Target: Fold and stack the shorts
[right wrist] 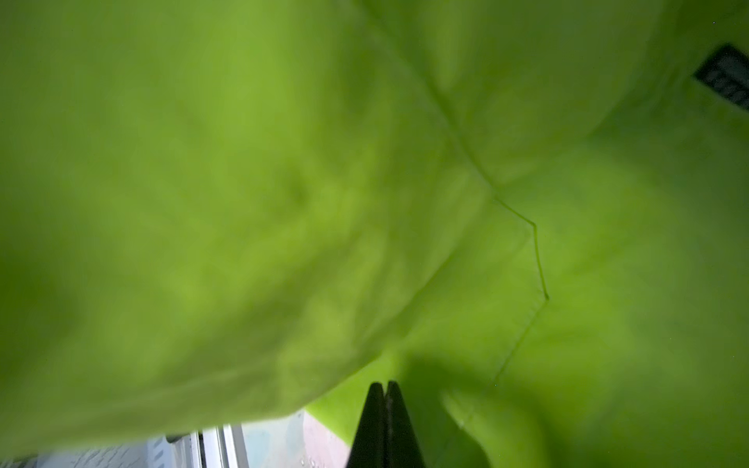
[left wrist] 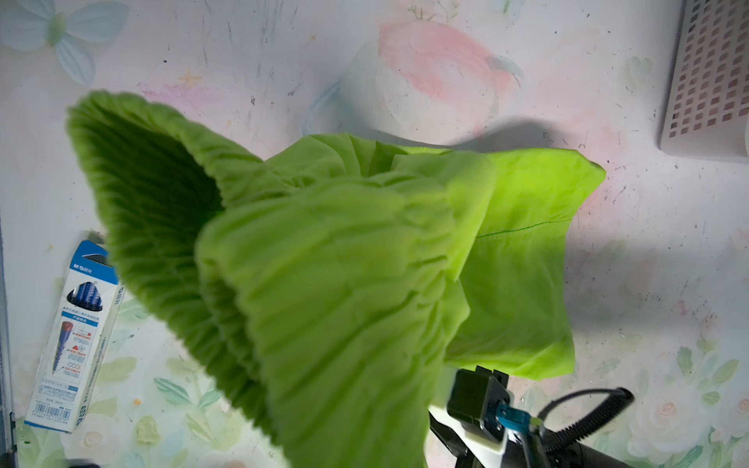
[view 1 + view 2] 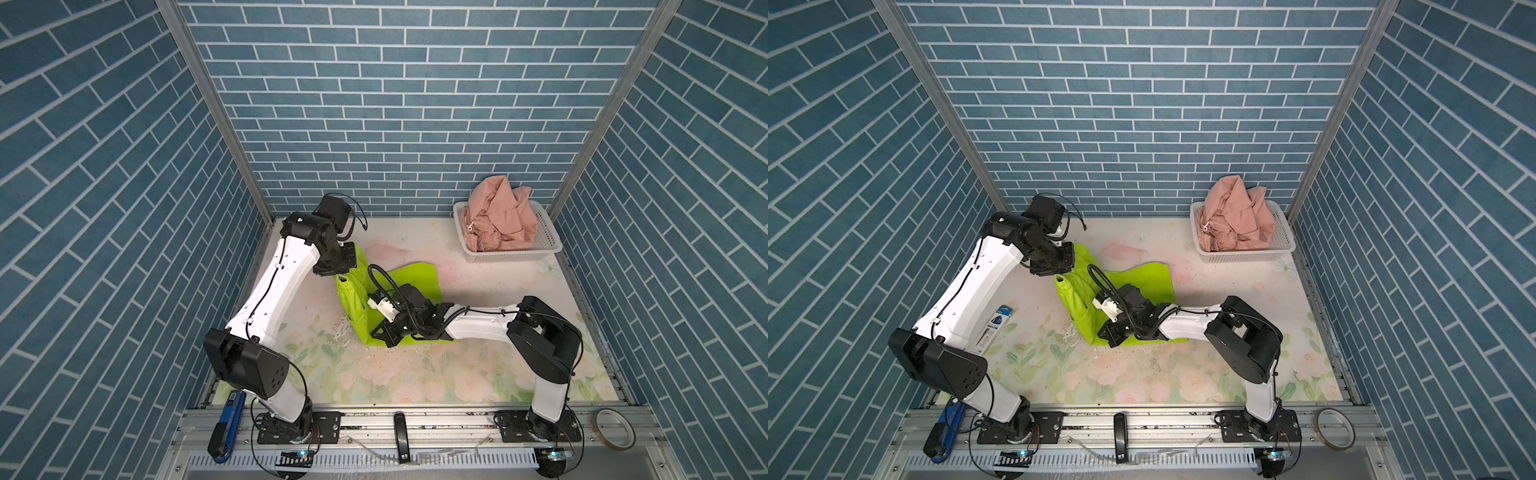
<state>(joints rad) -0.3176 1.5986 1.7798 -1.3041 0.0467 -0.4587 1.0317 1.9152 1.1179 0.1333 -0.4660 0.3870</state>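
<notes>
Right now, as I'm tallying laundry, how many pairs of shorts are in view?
2. The green shorts lie partly lifted at centre; the pink shorts sit bunched in the white basket at the back right. Others may hide beneath them.

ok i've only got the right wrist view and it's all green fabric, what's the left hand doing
observer: the left hand grips the green shorts by the gathered waistband, holding it up.
operator: where's the other pair
observer: the pink shorts lie crumpled in the white basket, far right corner.
operator: anything else lying around
observer: a blue pen box lies flat on the floral mat, left side.
</notes>
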